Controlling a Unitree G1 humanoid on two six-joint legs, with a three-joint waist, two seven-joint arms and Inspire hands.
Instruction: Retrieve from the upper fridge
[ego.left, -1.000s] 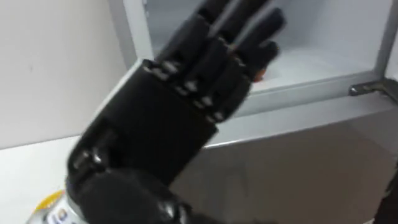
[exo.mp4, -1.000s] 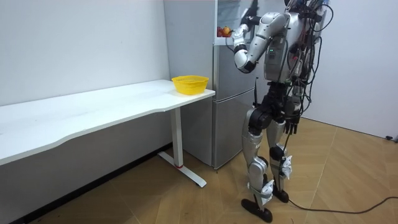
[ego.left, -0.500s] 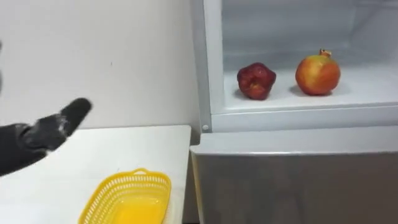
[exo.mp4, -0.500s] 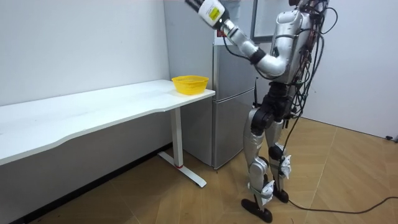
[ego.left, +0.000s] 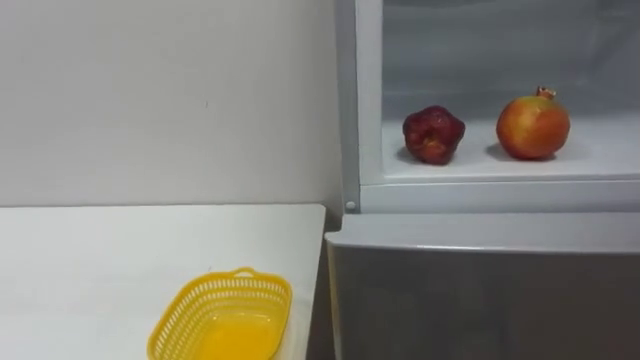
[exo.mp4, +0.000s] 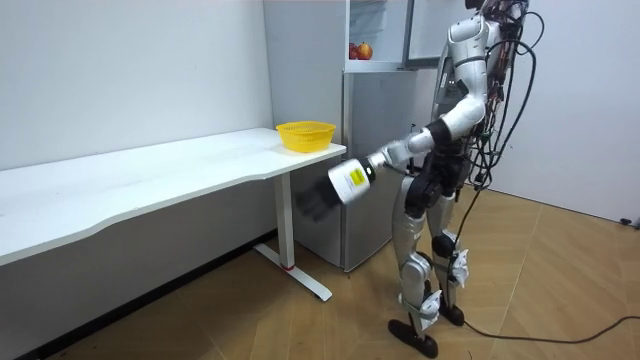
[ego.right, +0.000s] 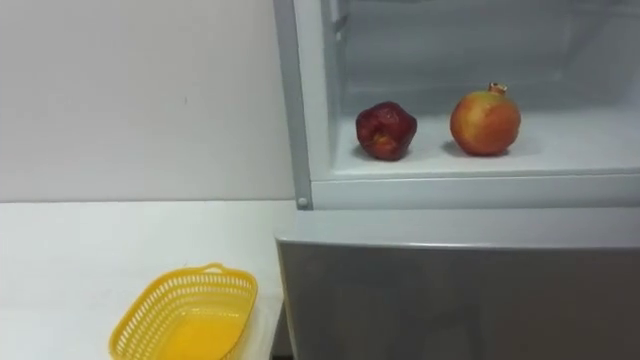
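Note:
The upper fridge compartment (ego.left: 480, 190) stands open. On its white shelf lie a dark red apple (ego.left: 434, 134) at the left and a red-orange pomegranate (ego.left: 533, 126) to its right, a little apart. Both fruits also show in the right eye view, apple (ego.right: 387, 130) and pomegranate (ego.right: 485, 122), and as small red spots (exo.mp4: 358, 50) in the room view. I stand facing the fridge (exo.mp4: 375, 150). My left hand (exo.mp4: 318, 203) hangs low in front of me, just above table height, away from the fruits and blurred by its swing.
A yellow mesh basket (ego.left: 222, 318) sits on the white table (ego.left: 100, 260) just left of the fridge, near the table's end (exo.mp4: 306, 134). The closed grey lower fridge door (ego.left: 480, 290) is below the shelf. A plain wall runs behind the table.
My left arm has swung away from the fridge opening, out to the left and then down to just above table height. The fruits, hidden by the hand before, now show.

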